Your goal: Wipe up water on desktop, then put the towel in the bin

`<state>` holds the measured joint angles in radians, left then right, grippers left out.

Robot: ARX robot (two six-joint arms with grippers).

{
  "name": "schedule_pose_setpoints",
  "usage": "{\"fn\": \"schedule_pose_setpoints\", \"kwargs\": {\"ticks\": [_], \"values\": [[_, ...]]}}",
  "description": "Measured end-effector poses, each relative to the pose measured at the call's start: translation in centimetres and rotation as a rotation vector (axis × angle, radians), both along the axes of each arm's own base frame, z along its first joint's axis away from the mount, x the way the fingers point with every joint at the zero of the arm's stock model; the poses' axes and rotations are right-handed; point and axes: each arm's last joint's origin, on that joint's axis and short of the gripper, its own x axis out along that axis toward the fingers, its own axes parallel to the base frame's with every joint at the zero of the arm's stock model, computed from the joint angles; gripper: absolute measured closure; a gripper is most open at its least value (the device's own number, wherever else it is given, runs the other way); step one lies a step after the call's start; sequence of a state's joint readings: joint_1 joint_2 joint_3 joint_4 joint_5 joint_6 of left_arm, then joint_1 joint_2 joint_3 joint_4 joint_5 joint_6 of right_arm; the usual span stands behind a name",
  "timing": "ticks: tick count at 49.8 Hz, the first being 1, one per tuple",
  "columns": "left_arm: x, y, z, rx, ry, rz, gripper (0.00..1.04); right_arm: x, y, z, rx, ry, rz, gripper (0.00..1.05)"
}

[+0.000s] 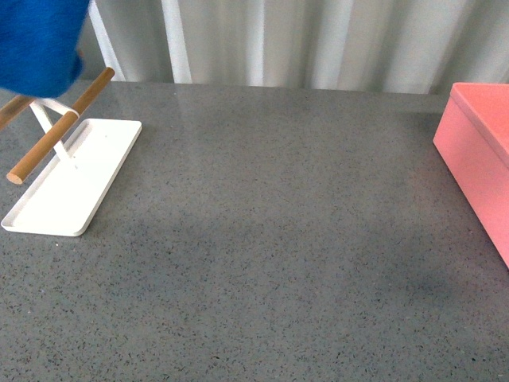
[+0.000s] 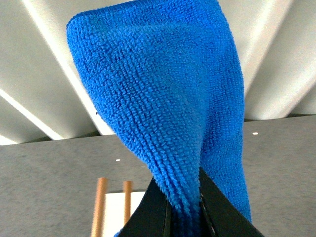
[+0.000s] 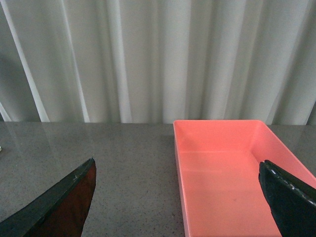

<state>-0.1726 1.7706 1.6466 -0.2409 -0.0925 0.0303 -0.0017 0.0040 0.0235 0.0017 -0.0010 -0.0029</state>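
The blue fuzzy towel (image 1: 36,44) hangs in the air at the far left top of the front view, above the white tray. In the left wrist view my left gripper (image 2: 185,207) is shut on the towel (image 2: 163,94), its black jaws pinching the folded cloth. The pink bin (image 1: 481,151) stands at the right edge of the dark grey speckled desktop (image 1: 270,239). In the right wrist view my right gripper (image 3: 180,197) is open and empty, its jaws either side of the bin's (image 3: 222,173) near left wall. No water shows on the desktop.
A flat white tray (image 1: 67,179) with two wooden rods (image 1: 60,127) on a white stand sits at the left of the desktop. It also shows in the left wrist view (image 2: 111,205). Pale pleated curtains (image 1: 302,40) hang behind the desk.
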Motion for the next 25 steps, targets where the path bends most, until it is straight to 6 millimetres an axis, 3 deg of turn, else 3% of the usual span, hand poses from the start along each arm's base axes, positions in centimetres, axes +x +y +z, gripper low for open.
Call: {"fn": "schedule_pose_setpoints", "kwargs": {"ticks": [5, 10, 25], "values": [[-1.4, -3.8, -0.4, -0.098, 0.012, -0.092, 1.0, 0.0, 0.0, 0.0, 0.0, 0.0, 0.0, 0.07], [-2.5, -7.6, -2.4, -0.193, 0.057, -0.173, 1.0, 0.0, 0.0, 0.0, 0.0, 0.0, 0.0, 0.07], [-5.9, -13.5, -7.6, -0.409, 0.202, -0.41, 1.0, 0.0, 0.0, 0.0, 0.0, 0.0, 0.0, 0.07]]}}
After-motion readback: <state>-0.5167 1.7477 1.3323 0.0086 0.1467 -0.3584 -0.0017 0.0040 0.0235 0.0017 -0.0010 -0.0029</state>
